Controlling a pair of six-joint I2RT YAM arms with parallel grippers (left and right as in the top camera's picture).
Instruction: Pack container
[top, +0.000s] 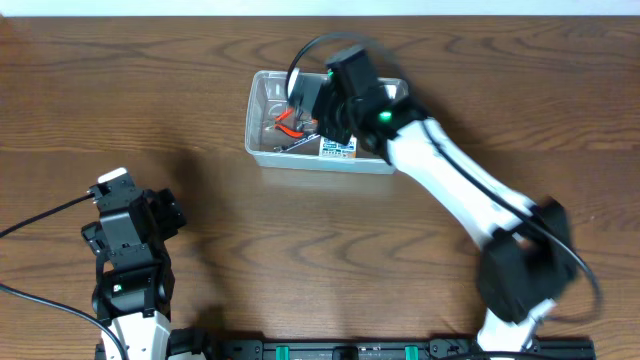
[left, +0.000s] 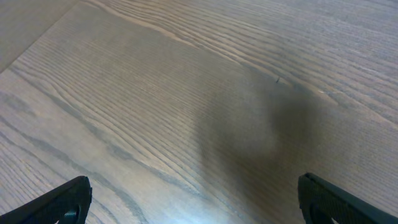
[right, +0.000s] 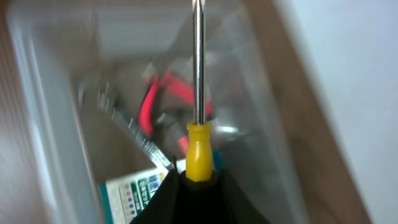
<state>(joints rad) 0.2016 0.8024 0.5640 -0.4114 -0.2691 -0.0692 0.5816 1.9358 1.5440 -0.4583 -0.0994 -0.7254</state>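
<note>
The clear plastic container (top: 262, 92) sits at the back middle of the table and fills the right wrist view (right: 43, 118). Inside lie red-handled pliers (top: 289, 124), a metal tool and a white-green label card (top: 337, 148). My right gripper (top: 322, 108) hovers over the container, shut on a yellow-handled screwdriver (right: 199, 152) whose metal shaft (right: 198, 62) points into the container. The pliers (right: 152, 99) and card (right: 134, 190) show blurred below it. My left gripper (left: 196, 202) is open and empty over bare wood at the front left (top: 130, 215).
The wooden table (top: 300, 240) runs to a pale back edge. The right arm (top: 460, 190) stretches diagonally from the front right base (top: 515, 275) to the container.
</note>
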